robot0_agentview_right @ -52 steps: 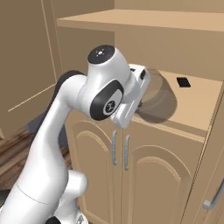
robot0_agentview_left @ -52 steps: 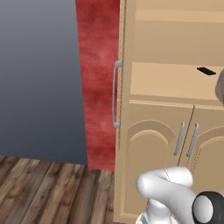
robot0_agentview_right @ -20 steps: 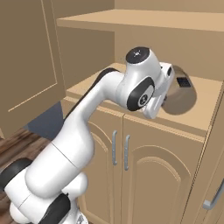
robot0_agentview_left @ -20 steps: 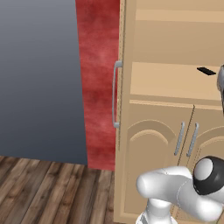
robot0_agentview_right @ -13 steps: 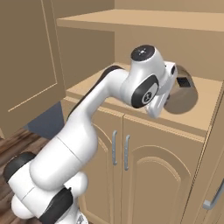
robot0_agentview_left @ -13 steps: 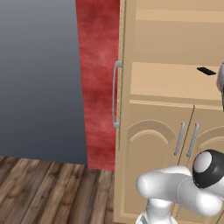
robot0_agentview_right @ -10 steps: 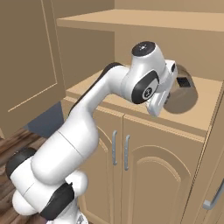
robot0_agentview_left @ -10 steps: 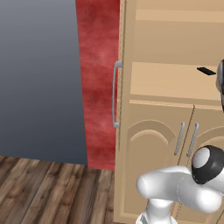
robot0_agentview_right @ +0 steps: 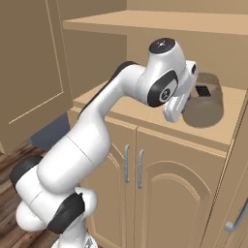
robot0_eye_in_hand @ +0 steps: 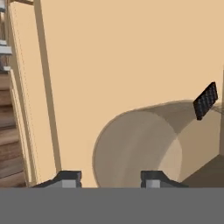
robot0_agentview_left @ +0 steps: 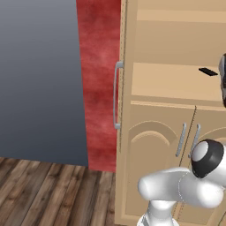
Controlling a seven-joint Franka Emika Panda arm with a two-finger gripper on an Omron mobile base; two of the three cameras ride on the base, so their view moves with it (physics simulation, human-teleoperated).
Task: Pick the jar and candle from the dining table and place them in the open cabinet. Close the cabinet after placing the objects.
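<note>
1. The jar [robot0_agentview_right: 206, 99] on the cabinet [robot0_agentview_right: 164, 160] shelf stands partly behind the robot's hand in the right base view.
2. In the left base view the frame's right edge cuts the robot's arm to a dark sliver.
3. The small black object [robot0_agentview_right: 203, 90] shows through the smoky glass, its shape rectangular.
4. The hand view crops the gripper [robot0_eye_in_hand: 109, 177] to its fingertips [robot0_eye_in_hand: 151, 178].
</note>
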